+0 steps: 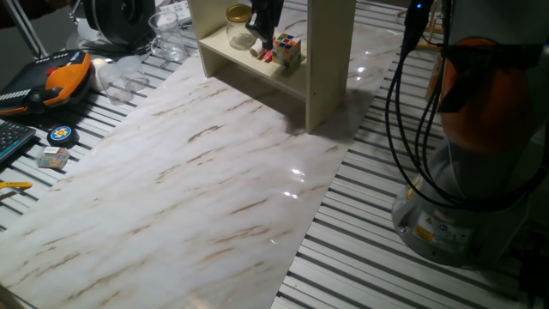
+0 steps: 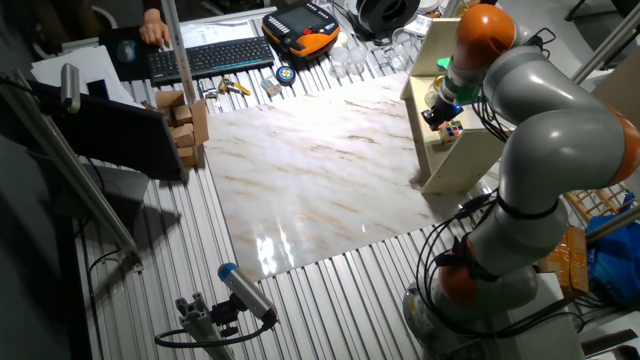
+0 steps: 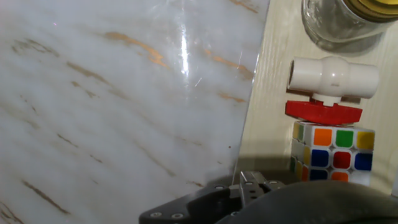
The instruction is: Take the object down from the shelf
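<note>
The cream shelf (image 1: 326, 69) stands at the far edge of the marble board; it also shows in the other fixed view (image 2: 470, 160). On its lower board lie a Rubik's cube (image 1: 288, 51) (image 3: 333, 155), a white pipe valve (image 3: 333, 78) with a red handle (image 3: 323, 112), and a glass jar with a gold lid (image 1: 238, 26) (image 3: 339, 22). My gripper (image 1: 267, 41) reaches into the shelf opening, just above the valve and beside the cube. In the hand view parts of its fingers show at the bottom edge. It holds nothing, and I cannot tell how wide the jaws stand.
The marble board (image 1: 197, 189) lies in front of the shelf. At the left edge are an orange-and-black controller (image 1: 60, 77), clear plastic cups (image 1: 167, 39), a round tape (image 1: 62, 134) and a keyboard (image 2: 210, 55). My arm's base (image 1: 467, 197) stands at the right.
</note>
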{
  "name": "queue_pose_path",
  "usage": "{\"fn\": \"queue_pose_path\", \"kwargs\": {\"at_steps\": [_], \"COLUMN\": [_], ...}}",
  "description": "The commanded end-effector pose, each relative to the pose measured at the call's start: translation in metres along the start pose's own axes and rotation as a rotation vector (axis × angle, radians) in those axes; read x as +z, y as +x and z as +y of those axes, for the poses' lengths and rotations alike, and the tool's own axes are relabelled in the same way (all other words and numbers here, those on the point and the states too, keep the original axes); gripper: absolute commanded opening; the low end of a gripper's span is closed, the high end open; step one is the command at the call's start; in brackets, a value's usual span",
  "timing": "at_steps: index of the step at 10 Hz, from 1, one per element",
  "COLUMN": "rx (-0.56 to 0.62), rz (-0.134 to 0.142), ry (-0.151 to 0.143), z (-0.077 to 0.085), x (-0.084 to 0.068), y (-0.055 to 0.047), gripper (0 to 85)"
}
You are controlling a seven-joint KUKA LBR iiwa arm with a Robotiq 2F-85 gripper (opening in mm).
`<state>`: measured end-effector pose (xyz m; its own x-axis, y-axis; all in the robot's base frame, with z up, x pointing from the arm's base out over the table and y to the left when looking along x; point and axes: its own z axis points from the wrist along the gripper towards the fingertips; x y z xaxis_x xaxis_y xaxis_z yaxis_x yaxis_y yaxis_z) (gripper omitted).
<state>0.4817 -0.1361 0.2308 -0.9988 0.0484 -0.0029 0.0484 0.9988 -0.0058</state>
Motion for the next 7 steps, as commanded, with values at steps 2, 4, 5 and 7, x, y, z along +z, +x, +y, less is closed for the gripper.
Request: {"fn": "queue_pose_path", "kwargs": {"at_steps": [2, 4, 5, 7], "rx": [-0.003, 0.018, 0.022, 0.046], "rz": [-0.013, 0.031, 0.036, 0.023], "ry": [-0.001, -0.063, -0.065, -0.035], "z": [0.0, 0.0, 0.0, 0.0], "x": [0.0009, 0.0009, 0.0009, 0.0009], "y": [-0.0005, -0.0005, -0.0005, -0.0005], "gripper": [0.0, 0.0, 0.0, 0.0]}}
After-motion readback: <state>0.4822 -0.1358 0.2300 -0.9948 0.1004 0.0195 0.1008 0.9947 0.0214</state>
